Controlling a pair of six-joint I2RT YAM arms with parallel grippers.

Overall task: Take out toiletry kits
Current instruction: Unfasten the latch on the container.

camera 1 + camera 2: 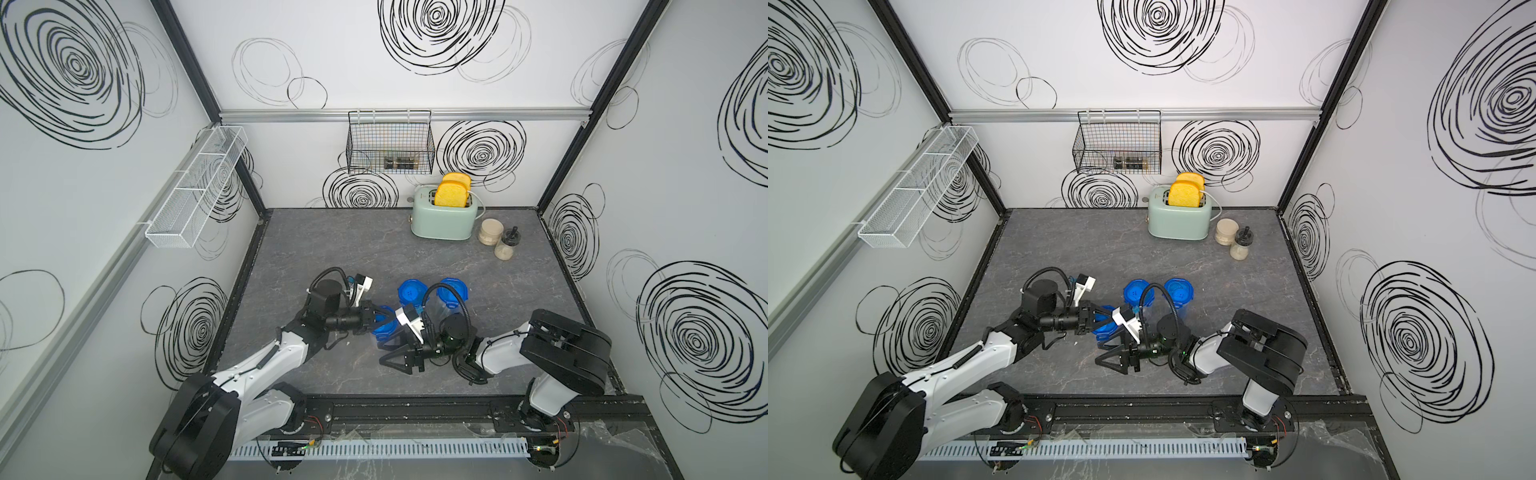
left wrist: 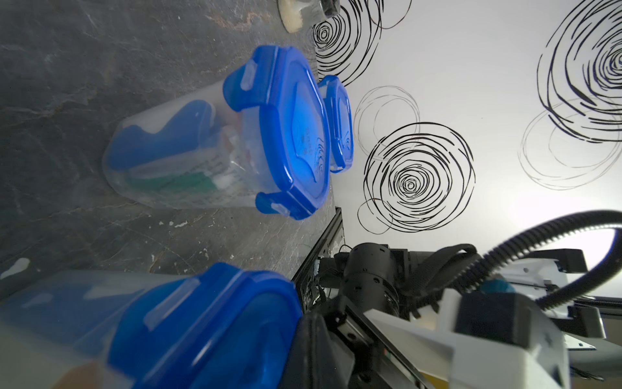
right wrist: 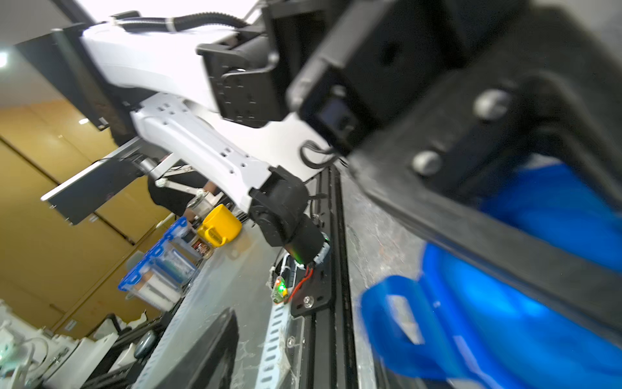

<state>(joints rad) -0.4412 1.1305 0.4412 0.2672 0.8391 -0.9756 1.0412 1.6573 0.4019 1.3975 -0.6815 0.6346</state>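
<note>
Toiletry kits [image 2: 158, 151] are sitting inside three blue-lidded clear jars [image 2: 188, 192] mid-table, while the left gripper [image 1: 379, 319] is resting clenched at the nearest jar's lid [image 1: 384, 331] and the right gripper [image 1: 390, 360] is hanging partly open just beside it

Grey marbled counter [image 1: 332, 249]
Mint toaster [image 1: 444, 218] and two beige jars [image 1: 490, 236] at back; three blue-lidded clear jars [image 1: 409, 293] near middle.

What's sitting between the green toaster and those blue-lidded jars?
Nothing. In both top views, the stretch of grey table between the toaster and the blue-lidded jars is bare.
</note>
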